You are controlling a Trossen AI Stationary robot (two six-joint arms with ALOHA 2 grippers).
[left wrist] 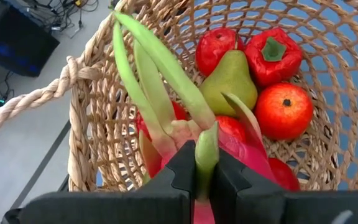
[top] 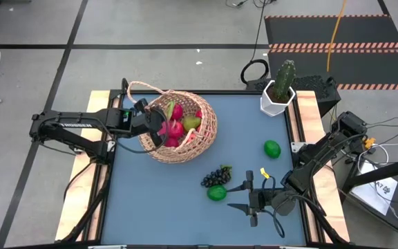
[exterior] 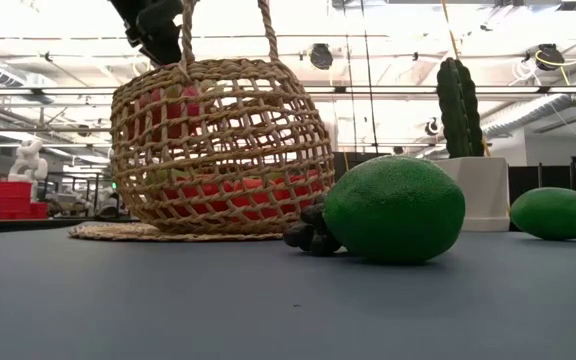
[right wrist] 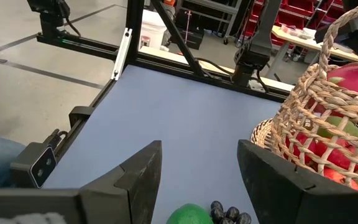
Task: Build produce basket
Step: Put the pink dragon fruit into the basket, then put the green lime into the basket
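Left gripper point(left wrist: 205, 186): jaws clamped on a green leaf tip of the pink dragon fruit point(left wrist: 241, 146), held just inside the rim of the large round tan woven wicker basket point(top: 178, 128).

Basket contents: yellow-green pear point(left wrist: 230, 79), red pepper-shaped piece point(left wrist: 273, 55), round red fruits; more may lie hidden beneath.

Basket position: far left part of the blue bench point(top: 185, 207).

Right gripper point(top: 252, 195): jaws open and empty, high over the near right of the bench.

Loose items beside it: dark grape bunch point(top: 216, 176) touching a green lime point(top: 217, 193); second green lime point(top: 272, 149) farther off.

Far right corner: green cactus in a white pot point(top: 280, 88).
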